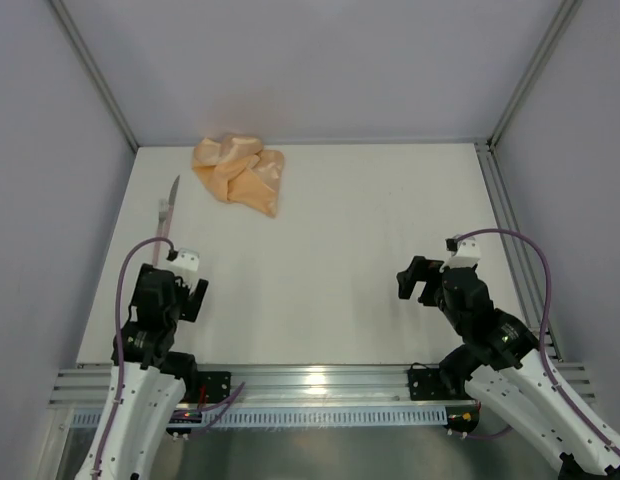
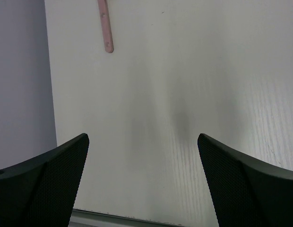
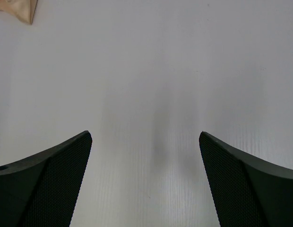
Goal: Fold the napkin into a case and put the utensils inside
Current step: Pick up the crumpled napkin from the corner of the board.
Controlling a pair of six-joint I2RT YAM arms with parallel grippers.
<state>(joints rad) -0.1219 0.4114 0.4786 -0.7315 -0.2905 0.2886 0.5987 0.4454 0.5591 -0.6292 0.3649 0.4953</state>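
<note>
The peach-orange napkin [image 1: 240, 172] lies crumpled in a heap at the far left of the white table; one corner of it shows in the right wrist view [image 3: 18, 8]. A knife [image 1: 166, 215] with a silver blade and pale pink handle lies near the left edge, to the left of the napkin. A fork's handle end shows in the left wrist view [image 2: 106, 26]. My left gripper [image 1: 188, 290] is open and empty, just in front of the knife's handle. My right gripper [image 1: 418, 280] is open and empty over bare table at the right. No folded case is in view.
The table [image 1: 340, 260] is walled by grey panels at the left, back and right. An aluminium rail [image 1: 310, 385] runs along the near edge between the arm bases. A metal frame strip [image 1: 510, 230] runs along the right edge.
</note>
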